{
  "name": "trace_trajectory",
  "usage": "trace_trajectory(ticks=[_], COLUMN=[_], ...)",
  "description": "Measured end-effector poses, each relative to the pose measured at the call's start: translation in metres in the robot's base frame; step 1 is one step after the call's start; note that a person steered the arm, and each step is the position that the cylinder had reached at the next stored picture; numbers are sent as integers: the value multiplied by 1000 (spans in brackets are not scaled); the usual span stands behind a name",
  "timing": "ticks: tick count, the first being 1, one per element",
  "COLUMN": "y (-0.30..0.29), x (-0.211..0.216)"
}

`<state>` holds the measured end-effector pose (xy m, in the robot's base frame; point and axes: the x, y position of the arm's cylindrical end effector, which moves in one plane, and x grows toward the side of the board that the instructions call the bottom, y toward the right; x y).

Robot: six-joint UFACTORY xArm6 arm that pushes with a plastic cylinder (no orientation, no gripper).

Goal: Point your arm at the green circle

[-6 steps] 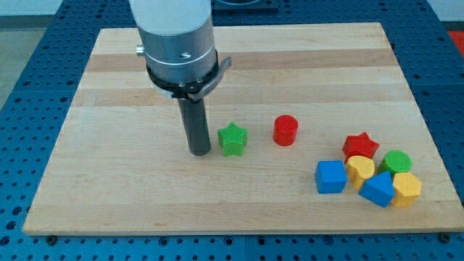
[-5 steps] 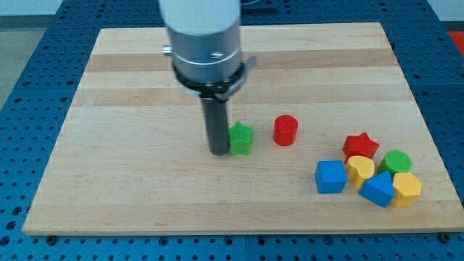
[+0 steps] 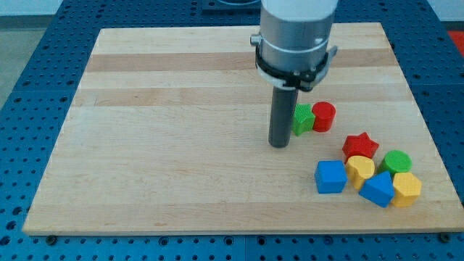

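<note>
The green circle [image 3: 397, 161] lies in a cluster near the view's right bottom, between a red star [image 3: 360, 145] and a yellow block [image 3: 407, 188]. My tip [image 3: 279, 144] rests on the board left of the cluster, well apart from the green circle. A green star [image 3: 303, 119] sits just right of the rod and touches a red cylinder [image 3: 324, 116] on its right.
The cluster also holds a blue cube [image 3: 330, 176], a yellow block [image 3: 359, 169] and a blue block [image 3: 377, 189]. The wooden board [image 3: 145, 145] sits on a blue perforated table; its right edge runs near the cluster.
My tip has moved right and slightly up. It pushed the green star right, and the red cylinder moved right with it; the two now touch.
</note>
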<state>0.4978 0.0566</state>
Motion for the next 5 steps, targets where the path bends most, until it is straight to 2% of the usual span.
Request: trace_trajectory(ticks=[1, 2, 3, 4, 5], y=[7, -22, -25, 10, 94], x=[2, -8, -70, -156, -192])
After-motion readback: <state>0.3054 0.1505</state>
